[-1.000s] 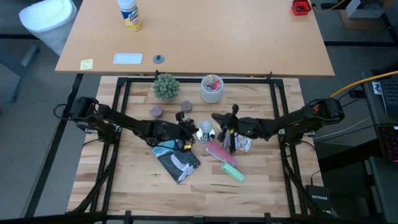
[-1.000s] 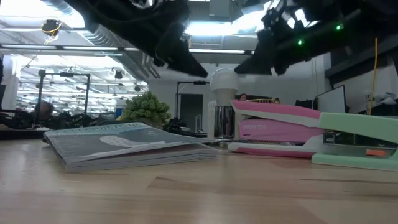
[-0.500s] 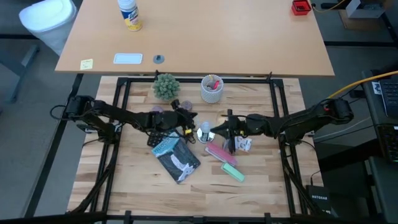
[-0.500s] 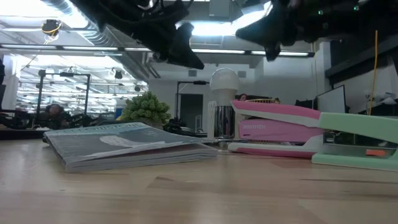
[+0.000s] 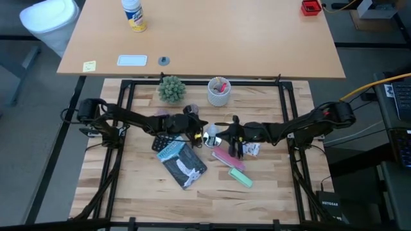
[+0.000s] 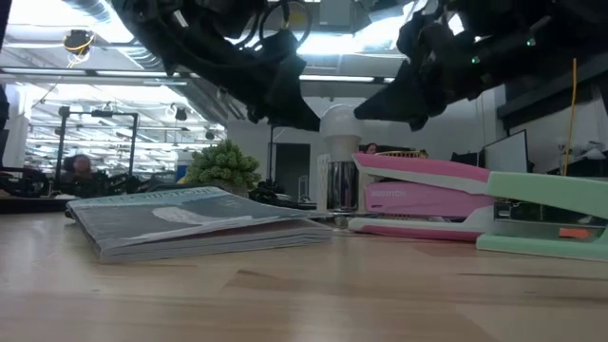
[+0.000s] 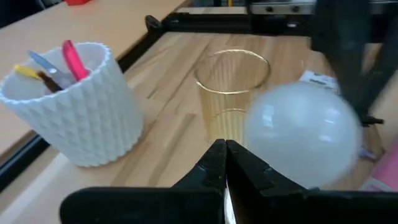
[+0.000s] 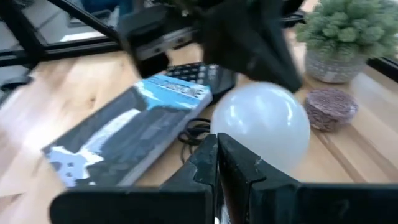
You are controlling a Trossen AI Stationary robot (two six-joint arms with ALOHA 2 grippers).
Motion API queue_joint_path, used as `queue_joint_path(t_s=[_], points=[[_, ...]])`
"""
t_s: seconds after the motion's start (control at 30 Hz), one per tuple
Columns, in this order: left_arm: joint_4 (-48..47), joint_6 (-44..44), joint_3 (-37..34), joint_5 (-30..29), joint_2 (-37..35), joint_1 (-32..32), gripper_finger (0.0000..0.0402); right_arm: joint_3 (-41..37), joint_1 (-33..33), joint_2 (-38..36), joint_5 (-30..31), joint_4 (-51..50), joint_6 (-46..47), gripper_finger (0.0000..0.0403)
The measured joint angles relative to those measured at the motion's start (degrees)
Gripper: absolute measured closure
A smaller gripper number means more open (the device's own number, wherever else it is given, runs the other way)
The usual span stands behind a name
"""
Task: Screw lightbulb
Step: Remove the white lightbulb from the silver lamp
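The lightbulb, round and glossy white, stands upright at the table's middle. It shows between both arms in the low view; its foot is hidden. My left gripper is shut, its tips just left of the bulb. My right gripper is shut, its tips just right of the bulb. A clear amber-rimmed glass stands right behind the bulb. My left gripper points level from the table's left at the bulb's side; I cannot tell whether its shut fingertips touch it. My right gripper points level from the table's right at the bulb's other side; I cannot tell whether it touches.
A book lies near the bulb on the near side, with a pink stapler and a green one to the right. A white cup with pink items, a small plant and a purple disc stand farther back.
Both grippers have shifted a little, about level, and point at the bulb, the left from the left, the right from the right. Both stayed shut. The bulb has kept still.
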Motion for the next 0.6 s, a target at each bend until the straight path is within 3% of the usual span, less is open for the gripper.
queue_joint_path(t_s=[0.6], points=[[-1.1,-1.4,-0.11,-1.95,0.11,-4.57,0.04,0.0,0.14,1.11,7.12,-0.85,-0.02,0.0384]])
